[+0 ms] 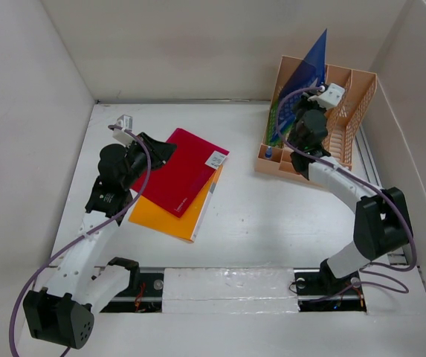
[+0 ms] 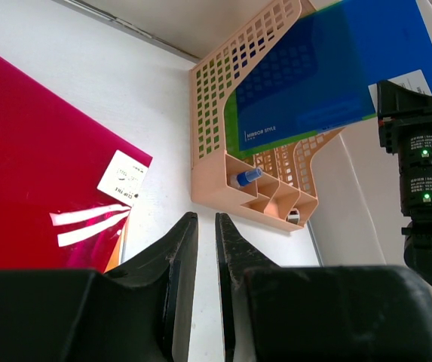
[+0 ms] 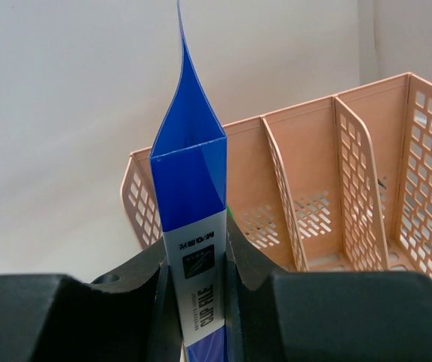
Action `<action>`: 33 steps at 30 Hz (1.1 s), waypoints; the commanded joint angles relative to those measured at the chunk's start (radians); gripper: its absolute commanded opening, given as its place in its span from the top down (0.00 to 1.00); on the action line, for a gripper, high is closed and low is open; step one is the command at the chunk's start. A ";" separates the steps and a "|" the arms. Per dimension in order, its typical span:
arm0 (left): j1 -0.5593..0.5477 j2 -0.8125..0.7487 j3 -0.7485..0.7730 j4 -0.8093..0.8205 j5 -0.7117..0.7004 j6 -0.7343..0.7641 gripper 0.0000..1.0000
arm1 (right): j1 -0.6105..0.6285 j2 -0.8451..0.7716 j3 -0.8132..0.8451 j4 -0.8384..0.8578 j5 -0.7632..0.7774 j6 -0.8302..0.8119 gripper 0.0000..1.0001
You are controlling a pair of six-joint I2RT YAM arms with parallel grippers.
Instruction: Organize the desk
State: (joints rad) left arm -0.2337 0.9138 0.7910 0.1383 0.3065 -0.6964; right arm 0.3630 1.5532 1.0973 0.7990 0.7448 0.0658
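The white desk (image 1: 272, 216) holds a red folder (image 1: 186, 171) lying on an orange folder (image 1: 172, 216) at left centre. My left gripper (image 1: 164, 151) hovers at the red folder's far left corner, its jaws almost together and empty (image 2: 206, 219). My right gripper (image 1: 305, 111) is shut on the spine of a blue clip file (image 3: 189, 173). It holds the file upright and tilted over the leftmost slot of the peach file rack (image 1: 354, 104). A green file (image 2: 231, 128) stands in that slot behind the blue one (image 2: 329, 68).
The rack stands at the far right against the wall panels; its other slots (image 3: 314, 173) hold nothing. Its small front compartments hold a blue-capped item (image 2: 244, 178). White panels wall the desk on three sides. A taped strip runs between the arm bases (image 1: 220, 286).
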 commanded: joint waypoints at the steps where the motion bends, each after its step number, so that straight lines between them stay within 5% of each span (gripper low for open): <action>1: 0.007 -0.013 -0.006 0.044 0.006 0.005 0.88 | 0.017 0.013 0.010 0.068 0.019 -0.035 1.00; 12: 0.007 -0.001 -0.016 0.061 0.023 -0.003 0.88 | 0.037 0.050 -0.094 -0.072 -0.001 0.169 1.00; 33: 0.007 -0.026 -0.019 0.063 0.020 -0.003 0.88 | 0.005 -0.041 -0.014 -0.232 0.027 0.037 1.00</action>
State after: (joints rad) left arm -0.2337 0.9188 0.7784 0.1448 0.3119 -0.6971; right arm 0.3798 1.4815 1.0580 0.6682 0.7700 0.1532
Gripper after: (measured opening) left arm 0.121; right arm 0.255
